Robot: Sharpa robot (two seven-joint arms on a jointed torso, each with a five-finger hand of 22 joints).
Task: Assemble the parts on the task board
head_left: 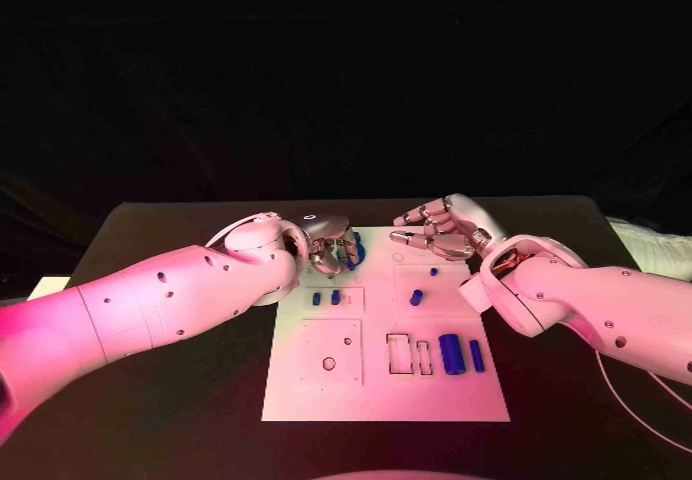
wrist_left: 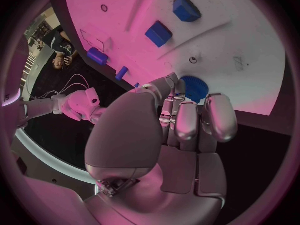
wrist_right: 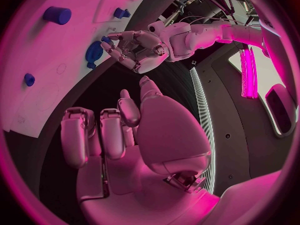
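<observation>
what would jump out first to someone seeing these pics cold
The two silver hands meeting over the far end of the white task board: the left hand has its fingers down at a round blue part near the board's far edge, while the right hand hovers beside it with fingers curled and nothing in them. Next, the small blue parts scattered across the board's recesses closer to the robot.

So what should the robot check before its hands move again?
1. Left hand over the round blue part at the task board's far edge: ok.
2. Left hand truly gripping that part: cannot tell.
3. Right hand holding nothing, fingers apart: ok.
4. Hands apart from each other: ok.
5. Two blue cylinders lying flat on the board: ok.
</observation>
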